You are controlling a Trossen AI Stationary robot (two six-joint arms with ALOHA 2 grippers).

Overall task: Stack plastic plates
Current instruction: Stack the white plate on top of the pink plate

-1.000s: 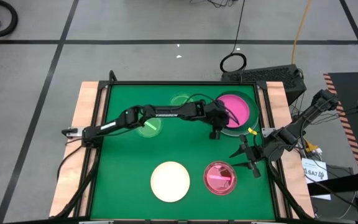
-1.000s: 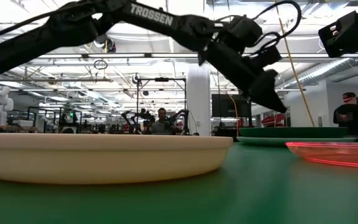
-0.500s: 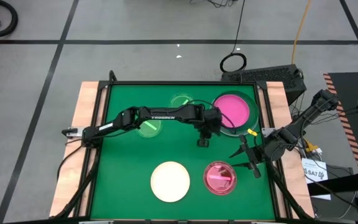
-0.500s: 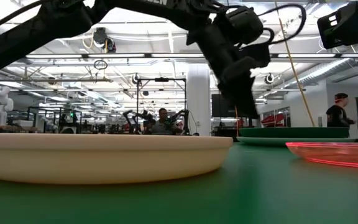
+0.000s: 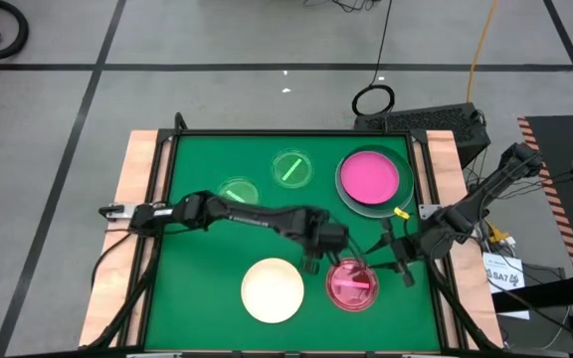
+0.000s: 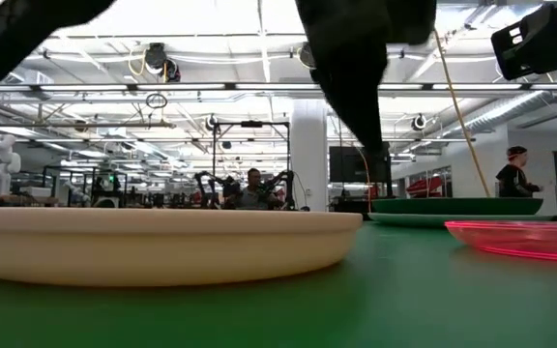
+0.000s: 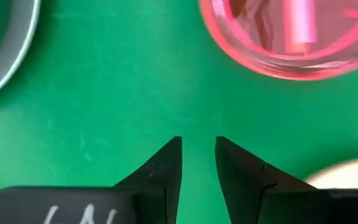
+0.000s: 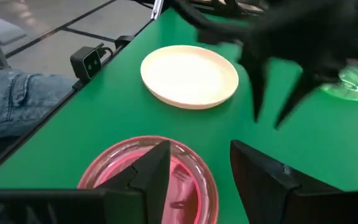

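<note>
Left gripper (image 5: 312, 262) is held empty, jaws narrowly parted, between cream plate (image 5: 273, 289) and pink striped plate (image 5: 351, 284) at bench 5 o'clock, apparently heading for the cream plate's rim. Magenta plate (image 5: 370, 176) is already stacked on a darker plate at 1 o'clock; two green striped plates (image 5: 291, 167) lie loose near 12. Right gripper (image 5: 394, 253) is parked part open at 4 o'clock, clear of the reach.

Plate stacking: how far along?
Done: magenta plate sits on a darker plate at the back. In hand: nothing; the left gripper hovers empty between cream plate and pink plate. Right gripper waits open near the pink plate. Left: cream, pink and two green plates lie single.
</note>
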